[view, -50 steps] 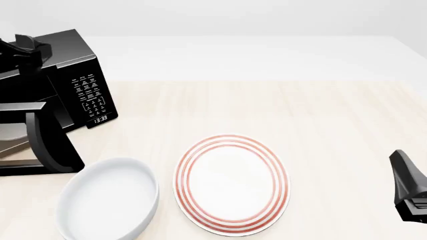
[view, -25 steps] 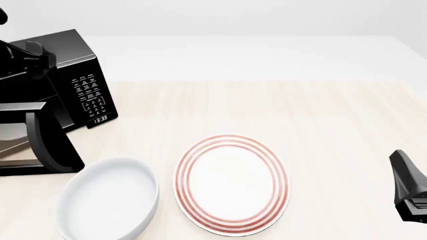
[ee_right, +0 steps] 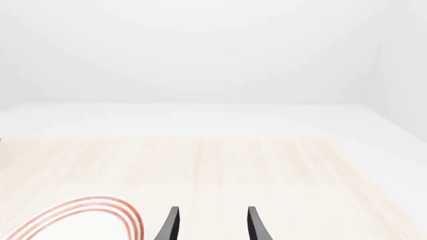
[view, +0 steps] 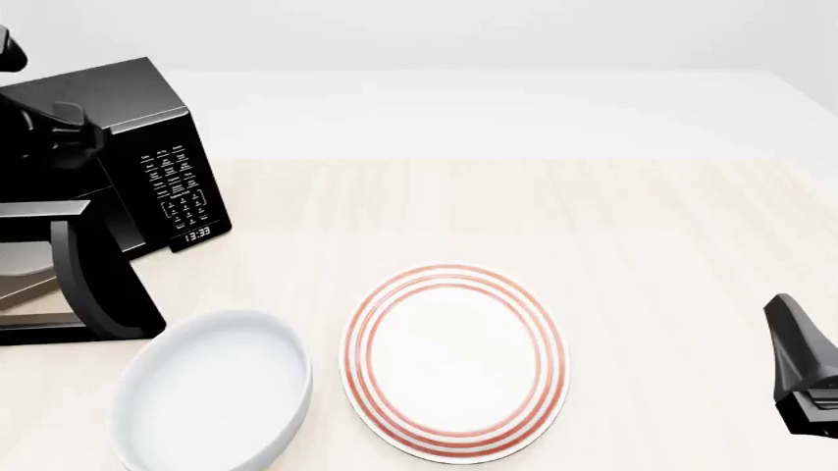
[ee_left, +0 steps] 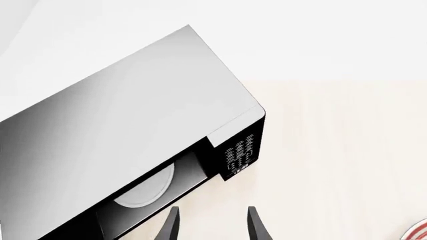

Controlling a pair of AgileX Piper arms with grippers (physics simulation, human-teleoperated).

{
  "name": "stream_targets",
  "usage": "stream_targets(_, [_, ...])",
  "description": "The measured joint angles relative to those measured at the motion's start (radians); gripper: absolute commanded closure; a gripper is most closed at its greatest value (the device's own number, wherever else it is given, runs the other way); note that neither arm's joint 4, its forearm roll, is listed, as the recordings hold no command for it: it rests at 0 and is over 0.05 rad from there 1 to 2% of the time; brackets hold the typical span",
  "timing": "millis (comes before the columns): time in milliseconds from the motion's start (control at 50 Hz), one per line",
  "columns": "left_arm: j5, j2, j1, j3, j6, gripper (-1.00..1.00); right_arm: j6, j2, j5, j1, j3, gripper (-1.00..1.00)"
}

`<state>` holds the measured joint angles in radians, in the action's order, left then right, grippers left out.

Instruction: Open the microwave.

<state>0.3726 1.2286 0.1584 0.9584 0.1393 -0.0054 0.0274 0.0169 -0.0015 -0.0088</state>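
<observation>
The microwave sits at the table's left edge, door swung open. The left gripper hovers above it, jaws apart and empty; the right gripper, likewise parted, is well apart near the right edge.

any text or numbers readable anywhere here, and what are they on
"13:33": clock display at the bottom of the keypad panel on the microwave.
Keypad button labels: white lettering, too small to read in the front view and the left wrist view.
Plate and bowl: no text, only red rings on the plate.
</observation>
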Motion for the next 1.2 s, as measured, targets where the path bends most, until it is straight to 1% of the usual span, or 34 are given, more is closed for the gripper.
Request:
stream_targets(200, [-0.010, 0.037, 0.032, 0.009, 0.008, -1.00, 0.000, 0.000, 0.000, 0.000, 0.000, -1.00])
stream_targets(580, [-0.035, 0.081, 0.088, -0.006, 0.021, -1.00, 0.000, 0.000, 0.000, 0.000, 0.000, -1.00])
stream_targets(1200, [-0.072, 0.143, 0.108, -0.035, 0.006, -1.00, 0.000, 0.000, 0.000, 0.000, 0.000, -1.00])
